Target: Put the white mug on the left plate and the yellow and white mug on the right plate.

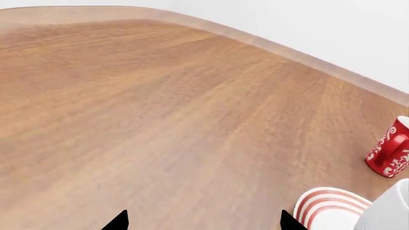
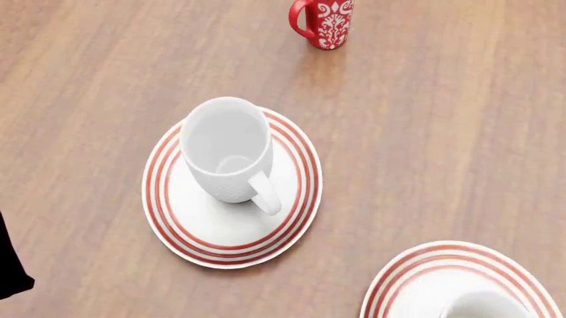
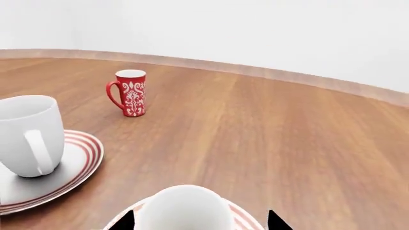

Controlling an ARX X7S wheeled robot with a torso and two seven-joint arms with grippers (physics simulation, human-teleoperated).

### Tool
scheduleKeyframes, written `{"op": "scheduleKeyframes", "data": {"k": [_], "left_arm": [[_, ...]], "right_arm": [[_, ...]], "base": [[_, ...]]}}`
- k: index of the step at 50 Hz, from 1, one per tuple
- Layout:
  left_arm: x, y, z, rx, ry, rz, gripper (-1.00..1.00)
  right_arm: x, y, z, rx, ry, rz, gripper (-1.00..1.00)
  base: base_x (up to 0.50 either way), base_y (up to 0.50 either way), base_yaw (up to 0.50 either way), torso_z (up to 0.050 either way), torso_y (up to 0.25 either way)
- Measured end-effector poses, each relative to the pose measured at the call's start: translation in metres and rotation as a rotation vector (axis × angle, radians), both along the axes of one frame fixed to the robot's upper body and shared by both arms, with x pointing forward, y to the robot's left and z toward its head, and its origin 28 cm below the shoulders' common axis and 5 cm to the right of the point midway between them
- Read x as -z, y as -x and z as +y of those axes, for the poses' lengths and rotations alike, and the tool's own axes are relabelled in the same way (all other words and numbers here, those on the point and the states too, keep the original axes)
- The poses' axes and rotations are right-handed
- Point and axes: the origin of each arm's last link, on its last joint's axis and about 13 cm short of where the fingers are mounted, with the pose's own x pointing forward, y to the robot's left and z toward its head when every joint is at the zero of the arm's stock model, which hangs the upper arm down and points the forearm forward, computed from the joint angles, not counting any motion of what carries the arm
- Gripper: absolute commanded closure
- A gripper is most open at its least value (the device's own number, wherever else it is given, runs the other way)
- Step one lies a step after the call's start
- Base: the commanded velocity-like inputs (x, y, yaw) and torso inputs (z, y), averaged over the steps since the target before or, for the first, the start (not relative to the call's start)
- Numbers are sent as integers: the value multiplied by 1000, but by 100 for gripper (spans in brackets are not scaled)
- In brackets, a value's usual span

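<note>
The white mug [image 2: 226,147] stands upright on the left plate [image 2: 221,245], handle towards me; both also show in the right wrist view, mug [image 3: 26,132] on plate [image 3: 73,160], and at the left wrist view's corner [image 1: 390,211]. The right plate [image 2: 415,278] lies at the near right with a mug [image 2: 484,306] on it. Only that mug's white rim and inside show, no yellow. My right gripper [image 3: 199,223] is open, its fingertips on either side of this mug [image 3: 185,206] with gaps. My left gripper [image 1: 203,221] is open and empty over bare table.
A red mug with white floral pattern [image 2: 323,23] stands at the far side of the wooden table [image 2: 442,132]. The table's far edge [image 1: 288,50] meets a white wall. A black part of my left arm [image 2: 10,271] shows at the near left.
</note>
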Motion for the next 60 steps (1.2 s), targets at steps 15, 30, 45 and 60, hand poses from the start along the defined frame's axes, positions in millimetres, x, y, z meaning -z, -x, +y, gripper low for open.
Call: {"op": "scheduleKeyframes", "data": {"k": [15, 30, 45, 60], "left_arm": [[0, 0, 0, 1, -3, 0, -100], [0, 0, 0, 1, -5, -2, -100], [-3, 0, 2, 14, -6, -9, -100], [-32, -8, -1, 57, -58, -69, -100]], "right_arm": [[-28, -19, -1, -4, 14, -76, -100], [-63, -54, -10, 7, 0, -115, -100], [-78, -92, -22, 48, -16, -100, -100], [-103, -117, -20, 62, 17, -104, -100]], "base": [[0, 0, 0, 0, 0], [0, 0, 0, 0, 0], [0, 0, 0, 0, 0], [0, 0, 0, 0, 0]]}}
